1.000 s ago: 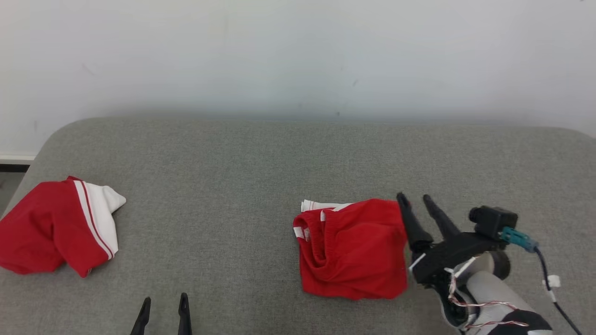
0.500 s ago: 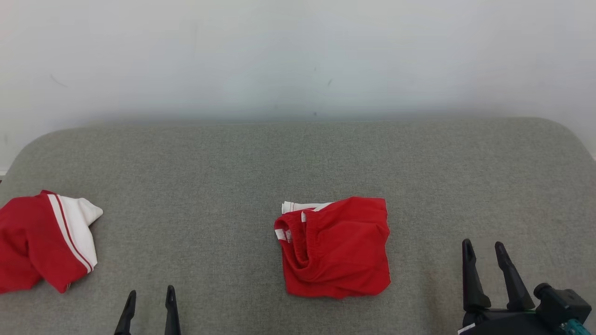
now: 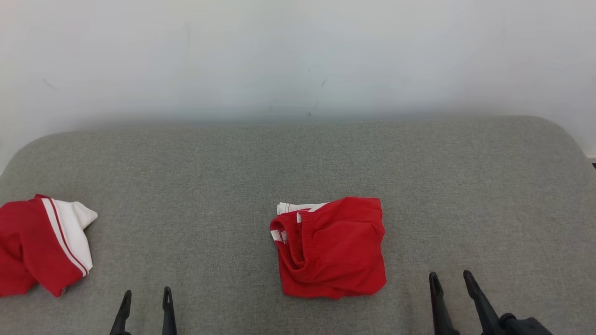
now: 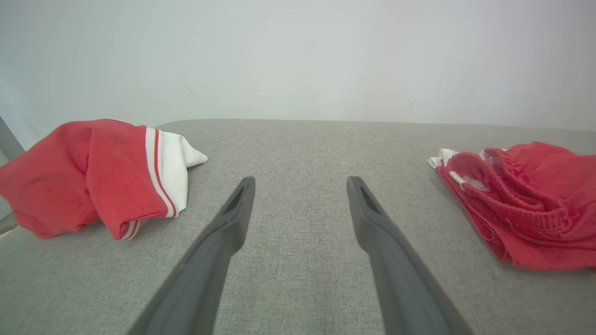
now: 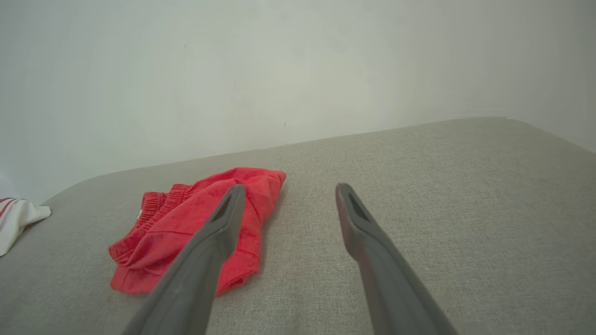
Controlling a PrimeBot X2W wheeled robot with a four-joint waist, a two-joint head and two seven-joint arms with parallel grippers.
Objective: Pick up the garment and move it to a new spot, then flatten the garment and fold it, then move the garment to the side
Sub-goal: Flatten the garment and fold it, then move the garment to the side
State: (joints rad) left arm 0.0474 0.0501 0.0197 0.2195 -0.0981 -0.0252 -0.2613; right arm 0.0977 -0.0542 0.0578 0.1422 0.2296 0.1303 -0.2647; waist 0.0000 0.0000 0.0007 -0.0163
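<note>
- Left gripper (image 3: 146,294): the two dark fingers stand wide apart with nothing between them. It sits to the robot's left of the small red garment (image 3: 330,249) and nearer the robot, well apart from it.
- Right gripper (image 3: 450,275): the fingers are likewise spread wide and empty. It lies to the robot's right of the small red garment and nearer the robot, close by, with bare surface between them in the head view.
- Right wrist view: the right gripper (image 5: 289,188) has one finger crossing in front of the small red garment (image 5: 153,242); contact cannot be judged from there.
- The garment (image 3: 42,246): bunched in a heap, red body with a white sleeve and striped trim. It lies far to the robot's left of the small red garment, well apart from it and from both grippers, and is cut by the picture's edge.
- Left wrist view: the left gripper (image 4: 300,186) points between the garment (image 4: 93,172) and the small red garment (image 4: 526,204).
- Small red garment: crumpled, gathered waistband toward the robot's left, white edging at its far corner.
- Grey padded surface (image 3: 298,163): carries both pieces.
</note>
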